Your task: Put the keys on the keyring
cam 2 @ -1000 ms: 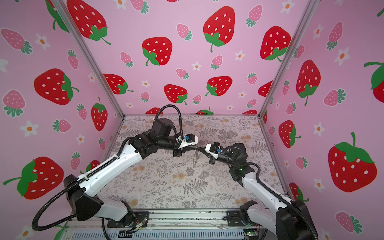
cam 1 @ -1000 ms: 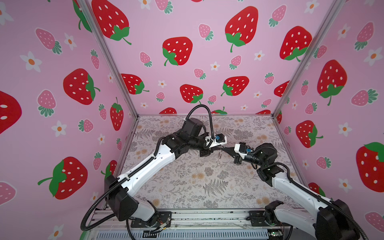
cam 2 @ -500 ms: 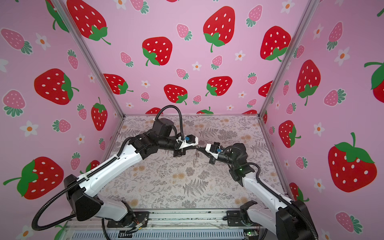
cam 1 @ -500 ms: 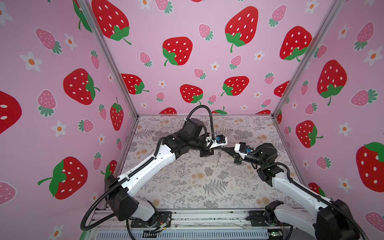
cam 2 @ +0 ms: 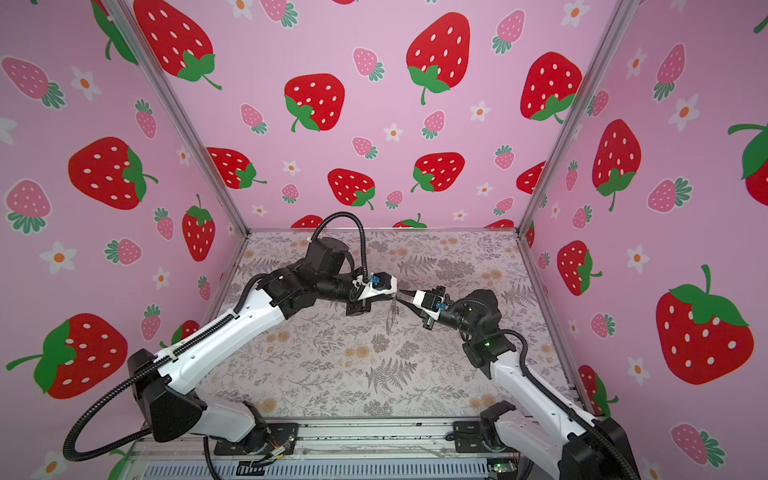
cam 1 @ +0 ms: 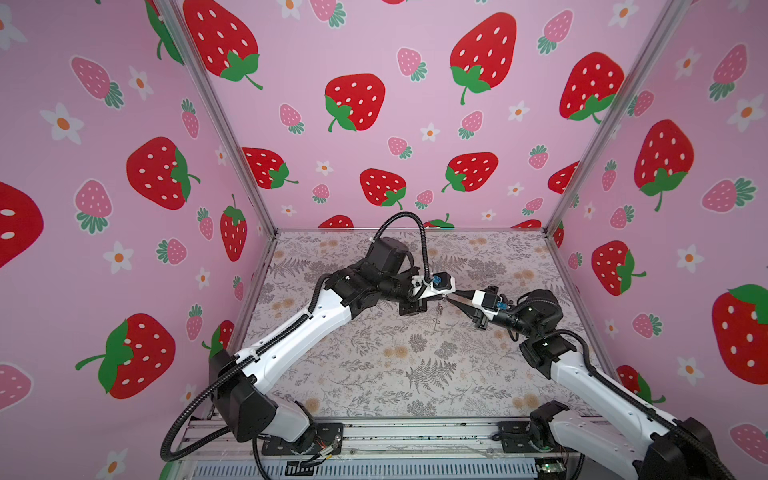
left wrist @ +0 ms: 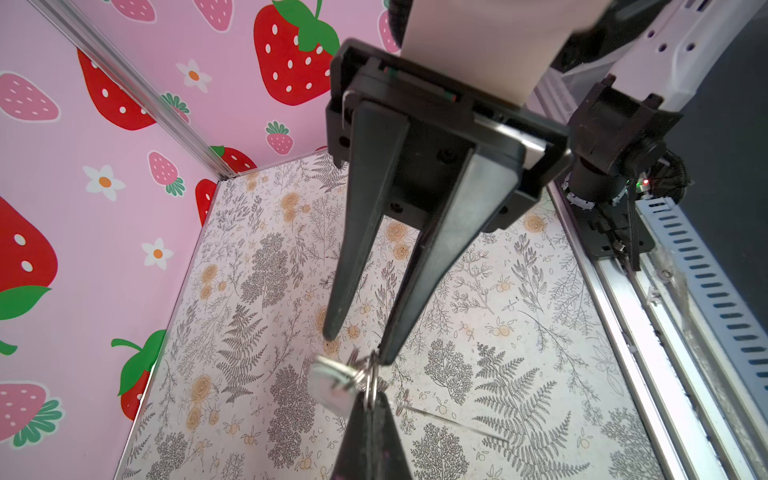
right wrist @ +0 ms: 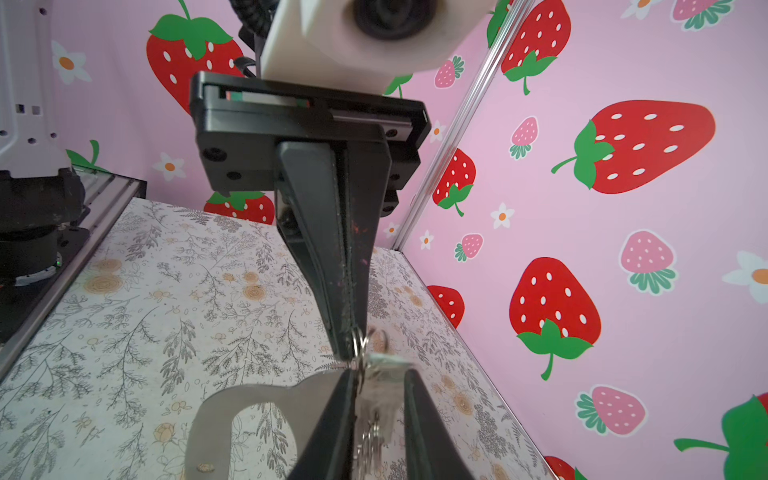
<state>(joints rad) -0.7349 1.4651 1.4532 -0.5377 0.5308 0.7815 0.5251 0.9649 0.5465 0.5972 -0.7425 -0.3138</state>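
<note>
Left gripper point(right wrist: 352, 348) clamped on a ring of the keyring point(right wrist: 216, 415); right gripper point(left wrist: 358, 345) slightly parted around the keys point(left wrist: 332, 384); keyring dangling downward

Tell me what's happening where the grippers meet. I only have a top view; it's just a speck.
Observer: In the right wrist view, the left gripper is shut, its fingers pinching a cluster of silver rings.
Operator: And the other one?
Observer: In the left wrist view, the right gripper is open, with one tip against the rings.
Operator: Any key?
Observer: Something flat and silver, probably a key, hangs beside the rings; too blurred to be sure.
</note>
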